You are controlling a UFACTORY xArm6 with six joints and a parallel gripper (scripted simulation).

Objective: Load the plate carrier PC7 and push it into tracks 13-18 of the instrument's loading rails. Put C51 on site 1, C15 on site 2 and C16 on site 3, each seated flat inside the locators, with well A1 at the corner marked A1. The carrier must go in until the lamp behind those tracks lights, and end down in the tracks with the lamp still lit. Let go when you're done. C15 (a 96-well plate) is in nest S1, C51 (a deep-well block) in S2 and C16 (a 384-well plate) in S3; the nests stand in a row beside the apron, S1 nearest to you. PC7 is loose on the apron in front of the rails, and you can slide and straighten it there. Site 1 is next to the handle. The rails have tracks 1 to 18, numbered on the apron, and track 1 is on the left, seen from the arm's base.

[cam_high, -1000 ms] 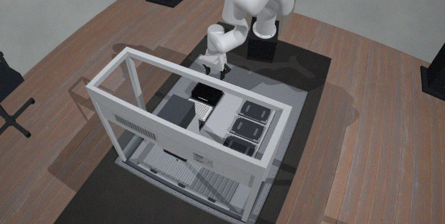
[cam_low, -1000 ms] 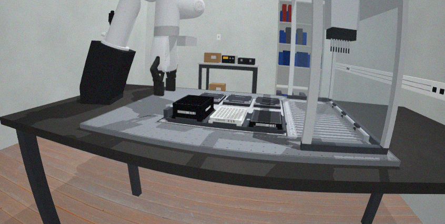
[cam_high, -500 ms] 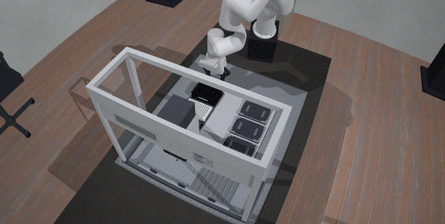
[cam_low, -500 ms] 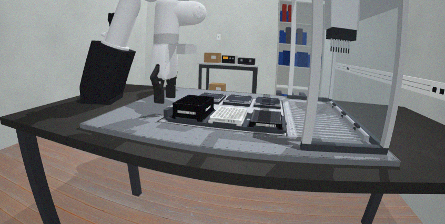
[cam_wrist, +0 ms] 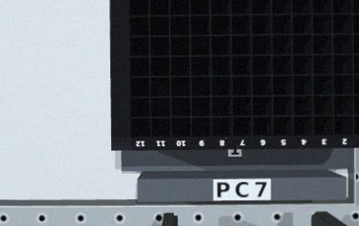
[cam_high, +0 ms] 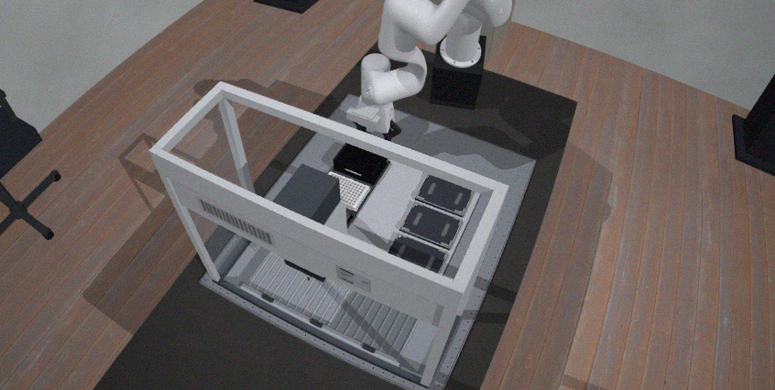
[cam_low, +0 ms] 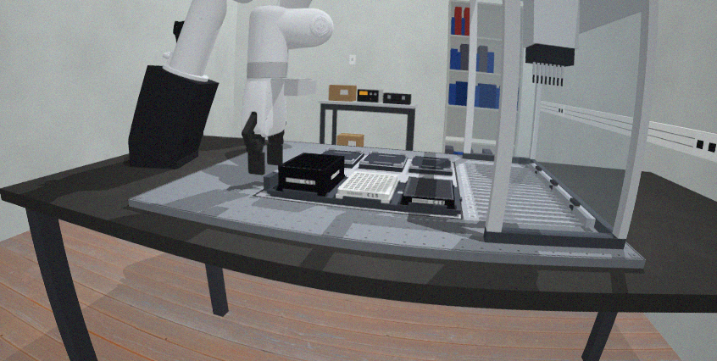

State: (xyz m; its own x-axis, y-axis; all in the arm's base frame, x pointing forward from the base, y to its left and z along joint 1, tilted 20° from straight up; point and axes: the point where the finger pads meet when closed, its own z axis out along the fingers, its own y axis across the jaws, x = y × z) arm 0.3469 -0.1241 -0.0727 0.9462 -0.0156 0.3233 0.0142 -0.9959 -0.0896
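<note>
- Gripper (cam_low: 264, 155), black two-finger, hangs low just above the grey perforated deck plate (cam_low: 300, 220), directly behind the handle end of the carrier; fingers spread wide, nothing between them.
- Long dark grey plate carrier PC7 (cam_wrist: 241, 189) lies on the apron, its white "PC7" label facing the wrist camera; the two fingertips show at the bottom edge of that view, either side of the handle.
- Black deep-well block C51 (cam_low: 310, 172) sits on the site next to the handle; column numbers 12 to 1 run along its near rim in the wrist view.
- White 96-well plate C15 (cam_low: 368, 186) occupies the middle site, its label readable from the exterior camera.
- Dark flat 384-well plate C16 (cam_low: 429, 191) sits on the far site, closest to the ribbed loading rails (cam_low: 526, 198).
- Three dark nests (cam_high: 442, 194) stand in a row beside the apron.
- White instrument frame (cam_high: 324, 127) straddles rails.
- Lamp state: cannot tell.
</note>
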